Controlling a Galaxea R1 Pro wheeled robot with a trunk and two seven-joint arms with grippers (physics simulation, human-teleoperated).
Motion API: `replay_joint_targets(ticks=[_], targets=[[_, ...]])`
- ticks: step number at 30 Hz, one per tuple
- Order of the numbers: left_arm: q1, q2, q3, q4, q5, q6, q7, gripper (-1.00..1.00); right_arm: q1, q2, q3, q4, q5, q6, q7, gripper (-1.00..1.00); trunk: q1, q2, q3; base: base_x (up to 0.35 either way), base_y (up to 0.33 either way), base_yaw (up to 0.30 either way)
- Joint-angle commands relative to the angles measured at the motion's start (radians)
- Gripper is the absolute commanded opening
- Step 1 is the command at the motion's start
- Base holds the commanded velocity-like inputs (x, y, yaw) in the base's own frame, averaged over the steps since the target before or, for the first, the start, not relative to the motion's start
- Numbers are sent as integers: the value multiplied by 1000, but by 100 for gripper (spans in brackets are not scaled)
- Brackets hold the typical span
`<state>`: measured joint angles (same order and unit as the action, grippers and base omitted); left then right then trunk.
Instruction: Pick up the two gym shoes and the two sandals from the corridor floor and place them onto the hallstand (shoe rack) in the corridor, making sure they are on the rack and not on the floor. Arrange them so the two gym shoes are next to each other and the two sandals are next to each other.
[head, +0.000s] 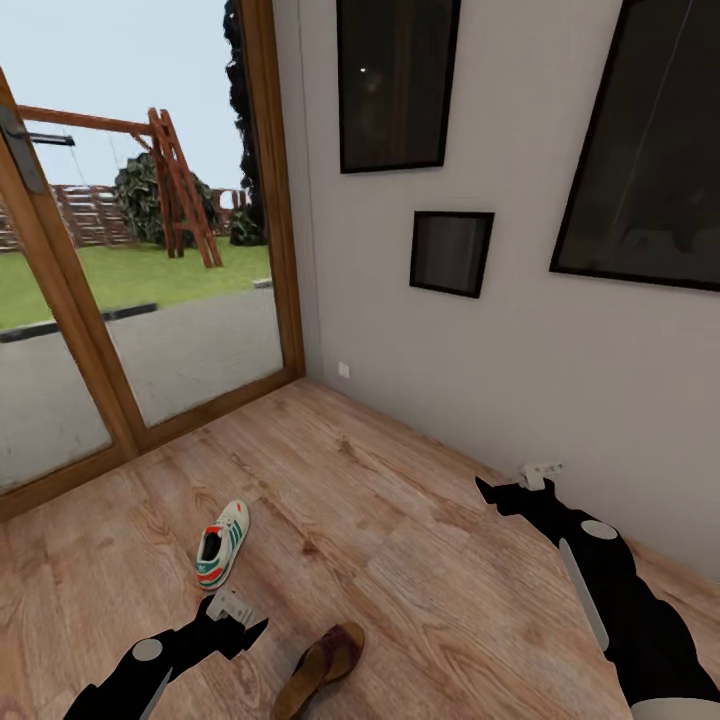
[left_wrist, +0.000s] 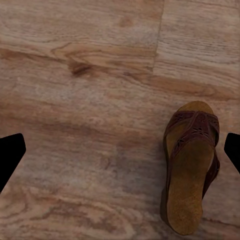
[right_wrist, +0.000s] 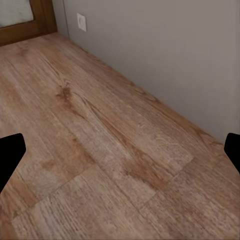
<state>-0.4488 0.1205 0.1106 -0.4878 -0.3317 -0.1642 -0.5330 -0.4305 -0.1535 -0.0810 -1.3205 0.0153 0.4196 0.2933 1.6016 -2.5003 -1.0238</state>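
sandal (head: 322, 668), brown leather, one item, lower centre of the head view, lying flat on the corridor floor (head: 420, 560); long axis runs from bottom-left up to the right. left gripper (head: 232, 622) sits just to its left, fingers spread wide with nothing between them. in the left wrist view the same sandal (left_wrist: 191, 172) lies off toward one fingertip rather than centred in the gap, sole down, strapped toe end toward the upper part of that frame. judged nearer arm for this item: left; it likely needs a small sideways shift to centre the jaws over it.

gym shoe (head: 222, 543), cream-white with green stripes and red accents, one item, left of centre, a little beyond the left gripper, upright on its sole, toe toward upper right.

right gripper (head: 512, 488), right of centre, close to the wall (head: 520, 370), fingers apart and empty, well apart from both shoes; its wrist view gives bare planks.

floor: light wood planks, visible grain and knots. beyond: grey wall with three dark frames, wood-framed glass door (head: 150, 300) at upper left, garden outside.
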Motion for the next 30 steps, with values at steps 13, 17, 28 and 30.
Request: replay_joint_targets(ticks=[13, 17, 28, 30], targets=[[-1, -1, 8, 0, -12, -6, -5, 100, -1, 0, -2, -3, 2, 7, 6, 100, 1, -1, -13, 0, 0, 0], [-1, -1, 8, 0, -12, -6, -5, 100, -1, 0, -2, -3, 2, 7, 6, 100, 3, -2, -30, 0, 0, 0], [-1, -1, 6, 3, -12, -6, -5, 100, -1, 0, -2, -3, 2, 7, 6, 100, 8, -5, -86, 0, 0, 0], [-1, -1, 6, 5, -12, -6, -5, 100, -1, 0, -2, -3, 2, 7, 6, 100, 9, -5, -97, 0, 0, 0]])
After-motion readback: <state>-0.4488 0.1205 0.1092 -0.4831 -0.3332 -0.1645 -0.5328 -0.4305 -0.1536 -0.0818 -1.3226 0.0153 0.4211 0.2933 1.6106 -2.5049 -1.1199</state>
